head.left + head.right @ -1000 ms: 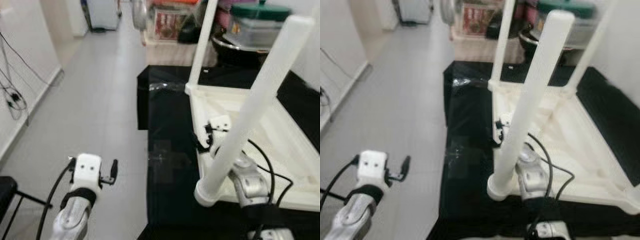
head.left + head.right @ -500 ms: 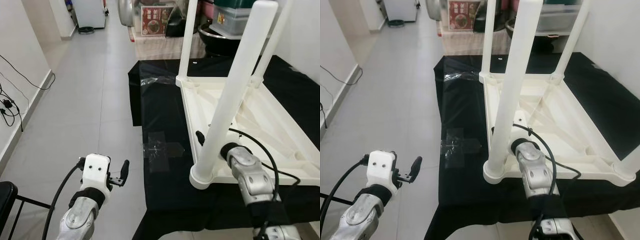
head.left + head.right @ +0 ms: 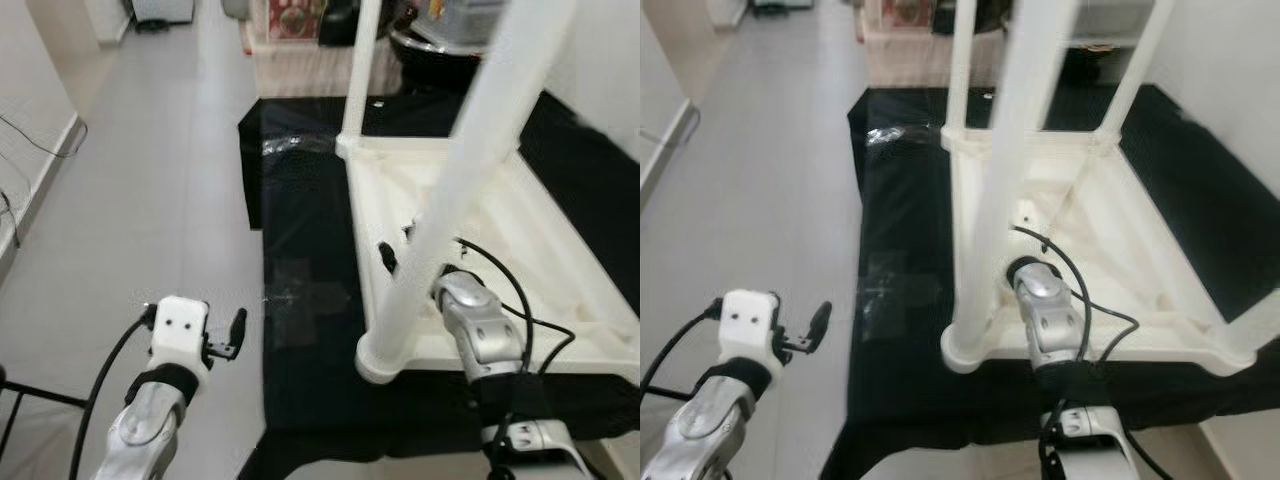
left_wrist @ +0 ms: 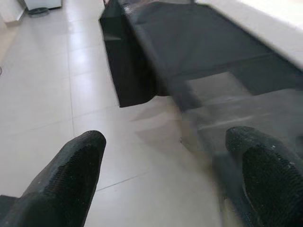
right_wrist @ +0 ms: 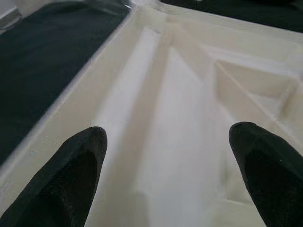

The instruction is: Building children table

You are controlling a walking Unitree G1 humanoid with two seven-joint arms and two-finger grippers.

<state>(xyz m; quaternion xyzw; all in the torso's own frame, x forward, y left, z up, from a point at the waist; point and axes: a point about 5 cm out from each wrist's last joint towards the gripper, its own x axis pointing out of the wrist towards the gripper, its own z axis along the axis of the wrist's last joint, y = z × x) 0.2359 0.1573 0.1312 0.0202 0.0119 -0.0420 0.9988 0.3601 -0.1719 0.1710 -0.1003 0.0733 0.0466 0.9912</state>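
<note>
Your right gripper [image 5: 165,175], jaws spread and empty, hovers inside the upturned children table [image 3: 560,250], just behind its near upright leg [image 3: 450,200]; left gripper [image 4: 165,179] gapes well off.

Bright, even indoor light — both eye views smeared by motion blur; wrist views soft, with glare on the floor [image 4: 42,90].

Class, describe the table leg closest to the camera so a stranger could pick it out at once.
Start at the black-covered platform beside the grey floor; on it lies the white children's table, upside down with its legs pointing up. The nearest leg rises from the near corner on the floor side, just in front of the right claw. It looks thickest, ending in a round collar.
</note>
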